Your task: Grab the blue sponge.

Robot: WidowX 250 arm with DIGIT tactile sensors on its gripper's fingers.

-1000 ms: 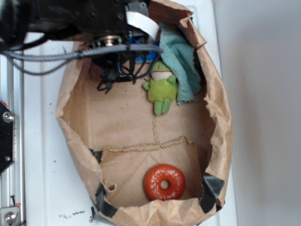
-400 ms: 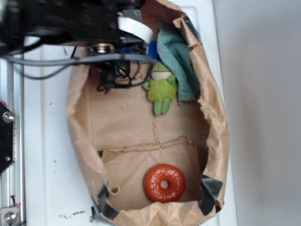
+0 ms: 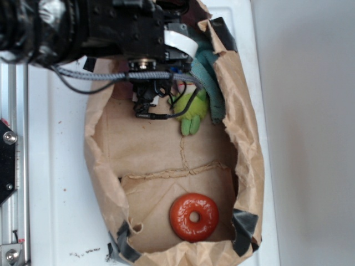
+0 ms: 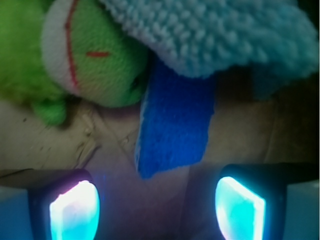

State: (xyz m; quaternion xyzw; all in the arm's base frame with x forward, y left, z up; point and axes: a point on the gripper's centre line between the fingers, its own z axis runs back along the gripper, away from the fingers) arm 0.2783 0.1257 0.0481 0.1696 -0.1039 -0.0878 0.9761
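above blue sponge (image 4: 175,115), tool (image 4: 157,205) spread

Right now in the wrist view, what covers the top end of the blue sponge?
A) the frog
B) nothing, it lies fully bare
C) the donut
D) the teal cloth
D: the teal cloth drapes over the upper end of the sponge, while the frog sits beside it on the left and the sponge's lower end lies bare between the open hand's fingertips.
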